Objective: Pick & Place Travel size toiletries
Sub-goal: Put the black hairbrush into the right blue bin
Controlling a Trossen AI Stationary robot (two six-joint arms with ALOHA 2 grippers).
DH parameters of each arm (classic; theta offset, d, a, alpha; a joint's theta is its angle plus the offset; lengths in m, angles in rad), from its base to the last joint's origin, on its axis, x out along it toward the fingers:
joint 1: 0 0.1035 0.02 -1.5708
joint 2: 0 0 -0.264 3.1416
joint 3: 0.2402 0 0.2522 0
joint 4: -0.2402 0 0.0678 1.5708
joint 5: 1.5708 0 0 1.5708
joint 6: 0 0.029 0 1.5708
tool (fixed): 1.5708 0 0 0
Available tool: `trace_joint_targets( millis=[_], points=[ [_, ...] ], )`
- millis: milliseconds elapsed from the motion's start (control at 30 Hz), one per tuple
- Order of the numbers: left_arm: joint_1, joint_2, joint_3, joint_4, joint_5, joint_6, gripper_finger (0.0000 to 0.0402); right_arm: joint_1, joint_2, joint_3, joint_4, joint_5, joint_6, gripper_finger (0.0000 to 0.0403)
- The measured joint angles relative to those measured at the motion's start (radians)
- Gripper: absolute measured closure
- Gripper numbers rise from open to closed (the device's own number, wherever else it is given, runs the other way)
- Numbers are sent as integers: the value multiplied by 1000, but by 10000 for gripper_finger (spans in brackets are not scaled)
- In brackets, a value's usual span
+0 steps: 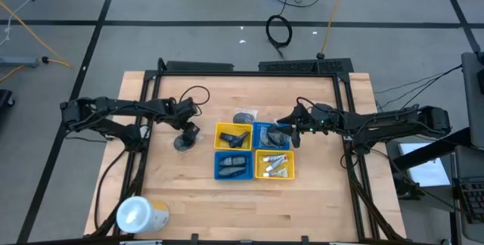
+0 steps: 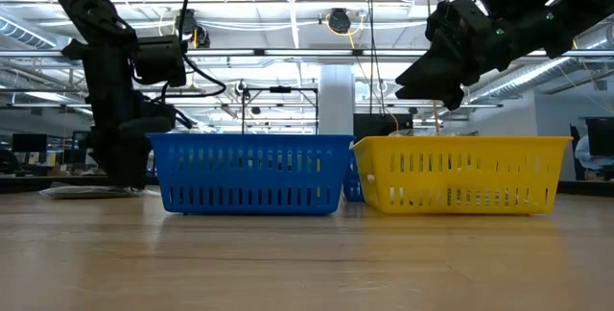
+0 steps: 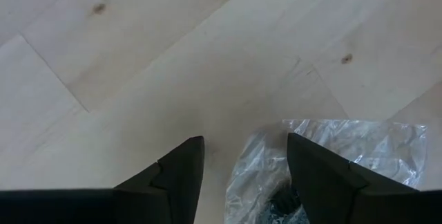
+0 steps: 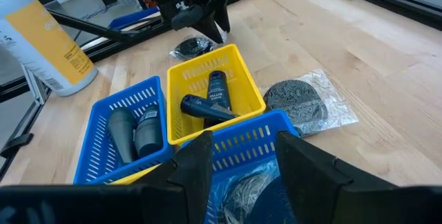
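Four small trays sit together mid-table. The far yellow tray (image 4: 214, 79) holds dark bottles (image 4: 207, 103); the near blue tray (image 4: 103, 148) holds dark grey bottles; the near yellow tray (image 1: 274, 165) holds white tubes. A wrapped dark round piece (image 1: 244, 116) lies flat beyond the trays, and another (image 3: 338, 155) lies flat left of them. My left gripper (image 3: 245, 141) is open, down at the table, over that wrapper's edge. My right gripper (image 4: 245, 141) is open and empty, above the far blue tray (image 4: 242, 141), which holds wrapped round pieces (image 4: 248, 193). My left gripper comes from above, pointing down. One finger (image 3: 318, 169) stands over the clear wrapper's edge (image 3: 276, 148), the other on bare wood beside it. Whether a finger touches the wrapper, I cannot tell.
A large white-topped yellow cylinder (image 1: 142, 215) lies near the table's near left corner. Bare wood (image 1: 318, 207) stretches along the near side and to the right of the trays. A black frame (image 1: 249, 67) runs along the table's far edge.
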Motion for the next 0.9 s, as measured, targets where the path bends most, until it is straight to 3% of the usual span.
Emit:
trace_joint_targets(
  millis=[233,500,900],
  points=[
    [0,0,-1,7,37,8,238,0,0,0,0,0,0,250],
    [0,0,-2,5,47,7,385,0,0,0,0,0,0,250],
    [-1,-13,-3,-1,102,-25,401,0,0,0,0,0,0,250]
  ],
)
